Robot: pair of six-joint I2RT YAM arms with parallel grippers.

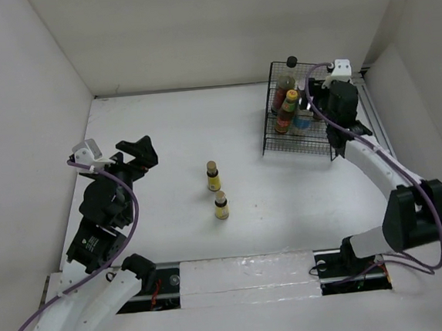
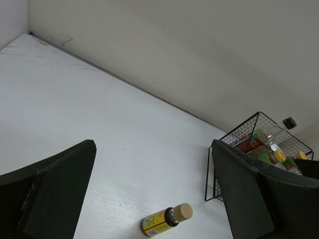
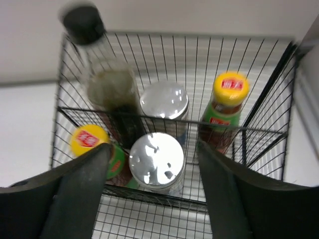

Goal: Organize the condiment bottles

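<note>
Two small yellow tan-capped bottles (image 1: 213, 175) (image 1: 221, 205) stand on the white table near its middle; one of them shows in the left wrist view (image 2: 164, 219). The black wire basket (image 1: 297, 148) at the back right holds the tall dark black-capped bottle (image 3: 107, 84), two silver-lidded jars (image 3: 164, 99) (image 3: 156, 158) and two red-sauce yellow-capped bottles (image 3: 231, 88) (image 3: 89, 140). My right gripper (image 3: 153, 149) is open above the basket, its fingers either side of the near silver jar with gaps on both sides. My left gripper (image 1: 144, 154) is open and empty, left of the yellow bottles.
White walls enclose the table at the back and on both sides. The basket (image 2: 239, 134) stands close to the back right corner. A black rail with the arm bases runs along the near edge (image 1: 238, 276).
</note>
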